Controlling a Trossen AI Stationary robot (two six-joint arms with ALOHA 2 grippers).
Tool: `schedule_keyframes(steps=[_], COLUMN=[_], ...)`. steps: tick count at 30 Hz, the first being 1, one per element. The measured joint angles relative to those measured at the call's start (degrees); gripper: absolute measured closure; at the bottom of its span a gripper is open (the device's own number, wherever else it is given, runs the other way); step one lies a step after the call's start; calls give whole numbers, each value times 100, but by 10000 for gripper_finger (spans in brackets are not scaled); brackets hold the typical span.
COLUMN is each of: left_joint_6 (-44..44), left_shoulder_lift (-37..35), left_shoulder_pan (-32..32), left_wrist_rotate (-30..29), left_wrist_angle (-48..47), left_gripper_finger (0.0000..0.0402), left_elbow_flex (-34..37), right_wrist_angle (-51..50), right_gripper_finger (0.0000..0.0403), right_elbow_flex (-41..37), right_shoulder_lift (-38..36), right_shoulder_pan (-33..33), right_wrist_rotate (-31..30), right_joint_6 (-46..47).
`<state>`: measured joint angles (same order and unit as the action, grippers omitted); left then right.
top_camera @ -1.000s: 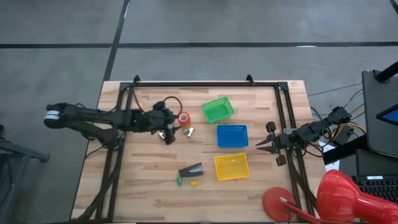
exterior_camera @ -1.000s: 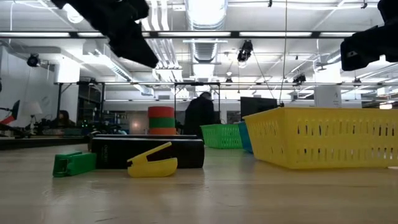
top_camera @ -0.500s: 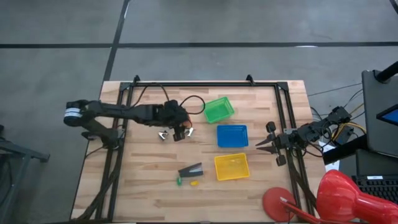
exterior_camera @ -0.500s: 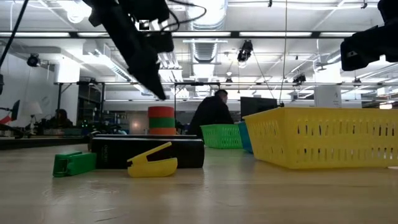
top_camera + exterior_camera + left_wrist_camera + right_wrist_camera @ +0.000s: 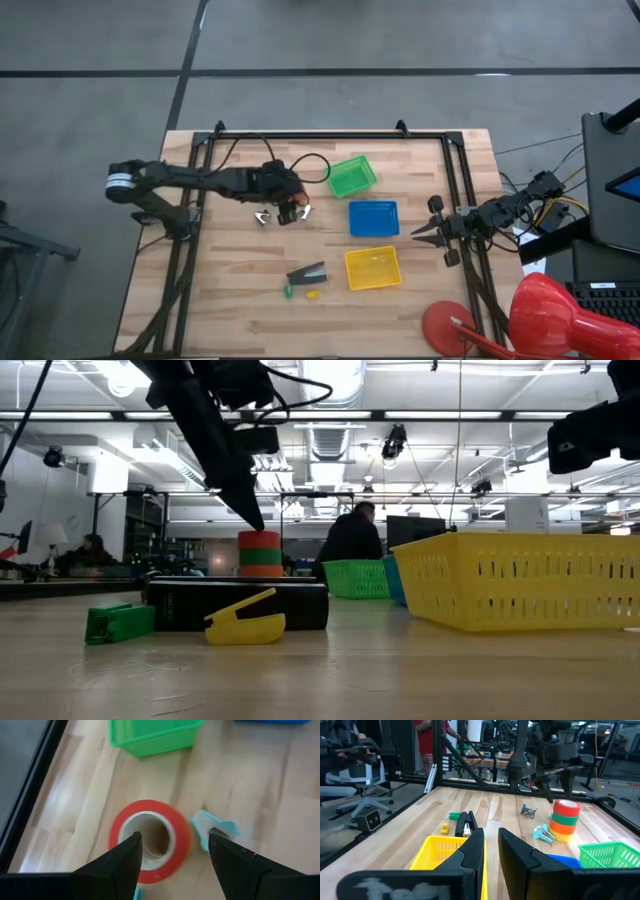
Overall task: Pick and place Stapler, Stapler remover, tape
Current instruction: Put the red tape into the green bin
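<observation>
The left gripper [image 5: 291, 208] hangs right above the tape [image 5: 150, 840], its fingers [image 5: 112, 865] spread wide on both sides of the roll, not touching it. The tape stands on the desk [image 5: 230, 290], near the green basket [image 5: 351, 176] and well away from the desk edges; a small cyan object [image 5: 212, 827] lies just beside the tape. The blue basket [image 5: 373, 217] and the yellow basket [image 5: 372, 267] sit on the near side of the green one; all three look empty. The stapler [image 5: 307, 273] lies near the yellow basket, with a small green and a small yellow object right beside it. The right gripper [image 5: 420, 231] waits beside the blue basket, fingers slightly apart, holding nothing.
</observation>
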<state>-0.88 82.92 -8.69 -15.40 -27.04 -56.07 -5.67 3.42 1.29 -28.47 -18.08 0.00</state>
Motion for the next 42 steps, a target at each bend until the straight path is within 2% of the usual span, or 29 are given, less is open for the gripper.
schedule_keyframes(steps=[6,19,27,34,37,42], left_joint_6=[-228,-388,-401,-954,-533,-358], left_shoulder_lift=[25,25,25,23,60,60], left_shoulder_pan=[-9,-11,-11,-13,-40,-74], left_wrist_rotate=[127,246,277,594,714,685], left_wrist_angle=[30,46,35,38,205,216], left_gripper_finger=[180,247,250,251,250,252], left_elbow_flex=[23,24,17,-22,-59,-35], right_wrist_angle=[0,0,-2,0,0,-2], right_gripper_finger=[351,351,351,351,351,351], right_elbow_flex=[0,0,0,0,0,0], right_shoulder_lift=[1,1,1,1,1,1], right_shoulder_pan=[2,0,0,0,2,0], right_wrist_rotate=[0,-1,-1,-1,0,-1], right_joint_6=[10,-34,-21,-34,6,-26])
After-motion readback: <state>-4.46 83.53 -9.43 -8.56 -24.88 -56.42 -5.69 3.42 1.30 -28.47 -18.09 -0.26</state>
